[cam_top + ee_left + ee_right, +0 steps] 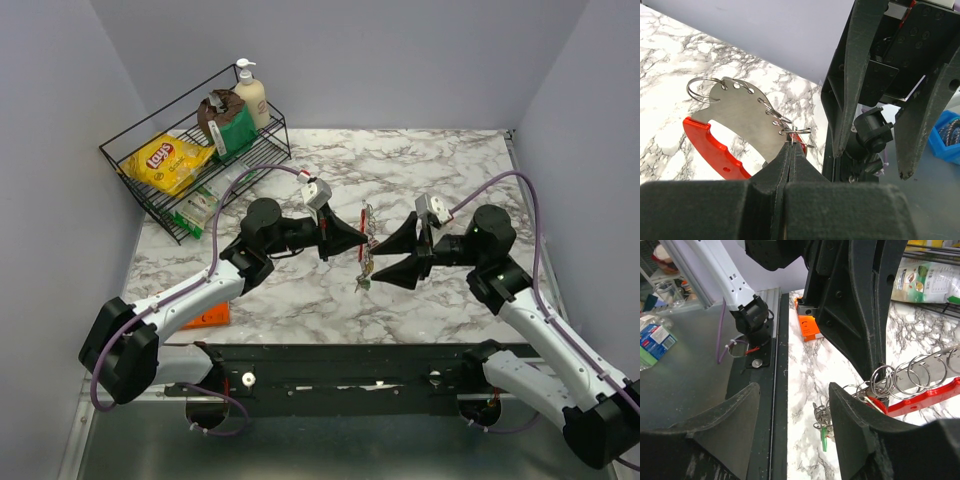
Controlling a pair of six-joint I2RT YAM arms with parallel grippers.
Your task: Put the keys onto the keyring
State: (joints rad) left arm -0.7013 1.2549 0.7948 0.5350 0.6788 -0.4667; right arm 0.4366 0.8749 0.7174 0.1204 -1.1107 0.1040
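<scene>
The keyring (366, 228) is a silvery plate (740, 114) with a red curved handle (707, 145) and several wire rings along its edge. It is held upright above the marble table. My left gripper (343, 240) is shut on the plate's edge (791, 141). A bunch of small keys (362, 283), one with a green tag (823, 434), hangs from the keyring's lower end. My right gripper (380, 258) is open facing the left one, its jaws (795, 387) wide apart, with the keys just inside its right finger (860, 430). The rings (900, 376) and red handle (927, 395) show beside that finger.
A black wire rack (150, 200) at the back left holds a yellow chips bag (170, 160), a brown-green pouch (225, 120) and a lotion bottle (250, 92). A flat orange packet (210, 315) lies near the left arm and also shows in the right wrist view (807, 325).
</scene>
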